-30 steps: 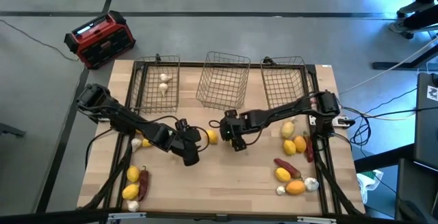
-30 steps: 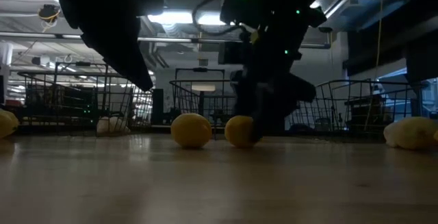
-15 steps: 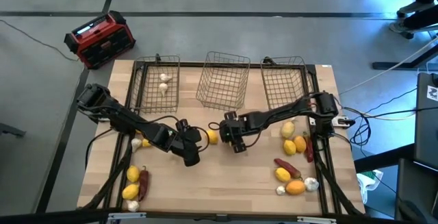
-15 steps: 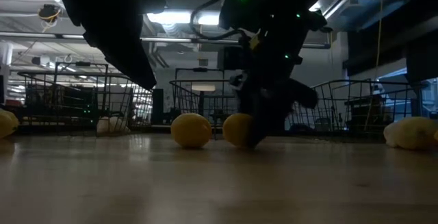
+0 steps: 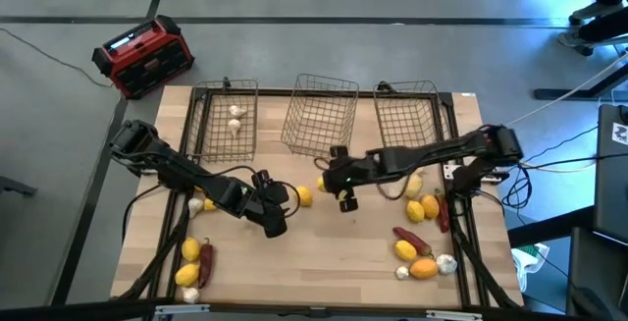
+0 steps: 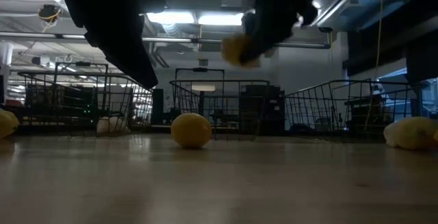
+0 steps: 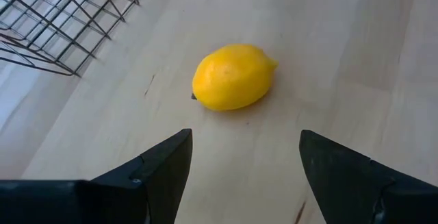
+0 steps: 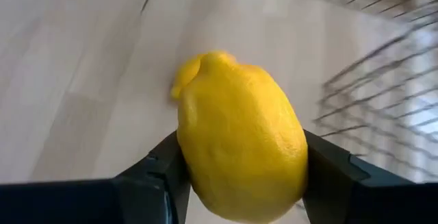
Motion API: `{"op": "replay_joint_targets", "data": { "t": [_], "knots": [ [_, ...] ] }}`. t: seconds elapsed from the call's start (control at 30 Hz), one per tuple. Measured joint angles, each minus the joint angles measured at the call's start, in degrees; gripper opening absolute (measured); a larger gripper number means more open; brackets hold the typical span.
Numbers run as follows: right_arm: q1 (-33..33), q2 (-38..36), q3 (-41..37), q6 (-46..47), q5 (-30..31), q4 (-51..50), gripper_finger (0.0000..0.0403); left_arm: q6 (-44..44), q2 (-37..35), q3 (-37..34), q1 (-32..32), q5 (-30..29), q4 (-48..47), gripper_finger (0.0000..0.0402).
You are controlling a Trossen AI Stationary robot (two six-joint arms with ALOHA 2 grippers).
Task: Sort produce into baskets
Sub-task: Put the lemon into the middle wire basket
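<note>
My right gripper (image 5: 332, 181) is shut on a yellow lemon (image 8: 239, 138) and hangs in the air near the table's middle, just in front of the middle basket (image 5: 321, 115). In the low view the lemon (image 6: 236, 49) is well above the tabletop. A second lemon (image 7: 233, 77) lies on its side on the wood just ahead of my left gripper (image 7: 245, 155), which hovers open, tilted down, touching nothing. Three wire baskets line the far edge: the left basket (image 5: 226, 120), the middle one and the right basket (image 5: 405, 120). My right gripper pinches the lemon's two long sides (image 8: 188, 148) between its two fingers (image 8: 328, 172). The fingers slant down from the table's right side. The lemon is lifted clear of the table, its pointed end (image 8: 186, 70) facing away from the gripper.
Two white bulbs (image 5: 235, 117) lie in the left basket. Loose produce sits at the right (image 5: 422, 208) and at the near left (image 5: 191, 262). A red-and-black box (image 5: 144, 58) stands on the floor beyond the far left corner.
My right gripper has shut on the lemon that lay on the table and risen with it, shifting a little toward the far edge. The lemon is now lifted clear. The other lemon has stayed where it was.
</note>
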Motion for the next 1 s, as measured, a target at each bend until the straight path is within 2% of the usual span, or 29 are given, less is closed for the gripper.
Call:
{"op": "replay_joint_targets", "data": {
  "t": [0.2,0.37,0.77,1.0],
  "knots": [
    [-2.5,-5.5,0.0,-1.7,5.4,0.1,0.0201,-0.1,0.0,0.0,0.0,-0.7,0.1,0.0266],
    [-7.0,-7.3,0.0,-3.3,8.7,0.4,0.0200,-0.3,0.0,0.0,0.0,-0.7,0.2,0.0266],
    [-18.6,-6.1,0.1,-2.8,6.6,7.8,0.0200,-1.3,0.0,0.0,0.0,-0.7,0.4,0.0266],
    [-22.3,-1.5,2.3,-2.8,5.6,11.4,0.0200,-1.0,0.0,0.0,0.0,-0.7,1.1,0.0266]
  ]
}}
